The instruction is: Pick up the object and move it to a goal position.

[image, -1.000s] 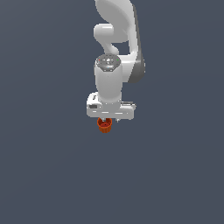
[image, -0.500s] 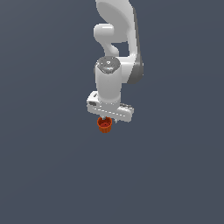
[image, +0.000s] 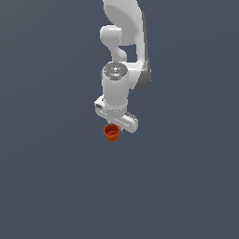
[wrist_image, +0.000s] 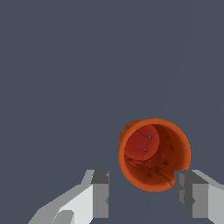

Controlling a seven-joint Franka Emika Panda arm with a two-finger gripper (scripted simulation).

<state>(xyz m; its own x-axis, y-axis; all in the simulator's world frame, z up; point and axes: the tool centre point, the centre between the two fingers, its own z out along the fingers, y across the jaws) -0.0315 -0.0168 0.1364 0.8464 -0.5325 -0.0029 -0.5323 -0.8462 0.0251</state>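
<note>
White two-finger gripper (wrist_image: 142, 199): fingers open, but gap no wider than small orange-red ribbed hollow cup (wrist_image: 154, 154); cup sits off-centre toward right fingertip, contact unclear, grasp not confirmed. Exterior view: cup (image: 111, 132) just below gripper (image: 116, 122). No goal marker visible; pickup looks unfinished, transport remains.

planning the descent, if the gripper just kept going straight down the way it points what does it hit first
The orange-red cup: it sits just ahead of the gripper, off-centre toward the right fingertip. Whether the pads already touch it is unclear. Beyond it, only plain grey background shows.
</note>
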